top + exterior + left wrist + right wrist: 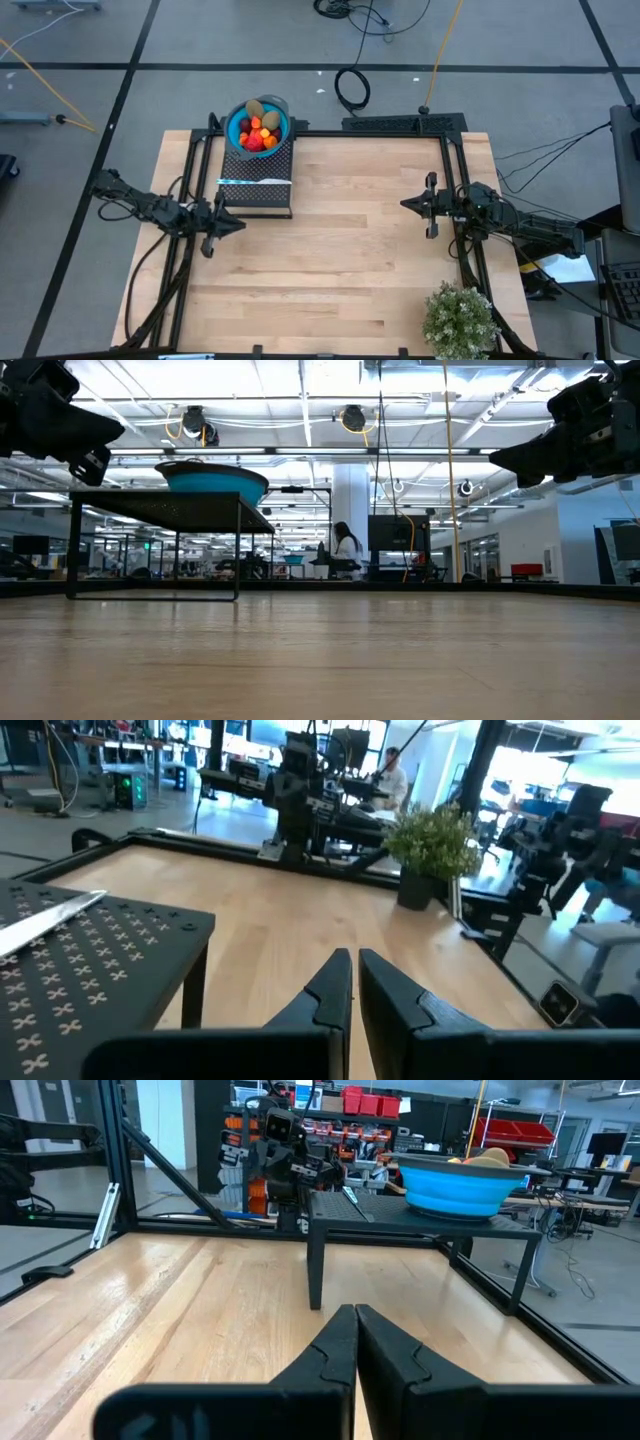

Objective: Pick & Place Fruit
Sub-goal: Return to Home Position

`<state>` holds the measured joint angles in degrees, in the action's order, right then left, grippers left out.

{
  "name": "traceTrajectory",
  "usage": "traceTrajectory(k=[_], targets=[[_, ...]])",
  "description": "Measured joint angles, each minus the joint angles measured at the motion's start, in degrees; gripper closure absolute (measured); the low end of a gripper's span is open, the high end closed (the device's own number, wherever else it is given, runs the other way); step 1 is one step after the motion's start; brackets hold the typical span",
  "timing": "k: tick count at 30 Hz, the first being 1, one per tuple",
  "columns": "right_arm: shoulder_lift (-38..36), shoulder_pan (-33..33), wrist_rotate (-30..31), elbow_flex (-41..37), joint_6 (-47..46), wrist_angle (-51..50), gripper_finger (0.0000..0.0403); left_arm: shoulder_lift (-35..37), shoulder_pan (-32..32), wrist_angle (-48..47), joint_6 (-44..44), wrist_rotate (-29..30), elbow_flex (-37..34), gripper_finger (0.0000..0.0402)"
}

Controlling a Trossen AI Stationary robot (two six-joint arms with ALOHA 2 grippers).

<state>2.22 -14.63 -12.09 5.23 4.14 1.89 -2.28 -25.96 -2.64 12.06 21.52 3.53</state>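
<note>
The fruit (258, 128) sits heaped in the blue strainer bowl (232, 124) on the shelf (262, 198) by the bench's (340, 280) far edge, toward its left corner. Picking looks finished, so homing is the step in hand. The left gripper (237, 223), closed and empty, hovers just beside the shelf's near edge. The right gripper (409, 204), likewise closed and empty, hangs near the right edge. The next move calls only for staying clear of the shelf.

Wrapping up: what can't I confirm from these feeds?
Fruit count in the round blue strainer bowl: high view, pieces piled, too small; low view, rim hides them.
Thin silver-blue knife on the black perforated shelf: left wrist view, frame edge cuts it off.
Left gripper, right gripper: shut, over the wooden table.
</note>
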Motion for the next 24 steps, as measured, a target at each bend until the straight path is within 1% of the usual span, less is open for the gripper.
traceTrajectory(k=[12, 20, 24], targets=[[0.00, 0.00, -0.01, 0.00, 0.00, 0.01, 0.0403, -0.02, 0.00, -0.61, -1.78, 0.03, 0.00, 0.0380], [0.00, 0.00, -0.01, 0.00, 0.00, 0.02, 0.0403, -0.02, 0.00, -0.61, -10.07, 0.02, 0.02, 0.0380], [-0.02, 0.00, -0.01, 0.00, 0.00, 0.02, 0.0403, -0.02, 0.00, -0.61, -10.89, 0.04, 0.02, 0.0380]])
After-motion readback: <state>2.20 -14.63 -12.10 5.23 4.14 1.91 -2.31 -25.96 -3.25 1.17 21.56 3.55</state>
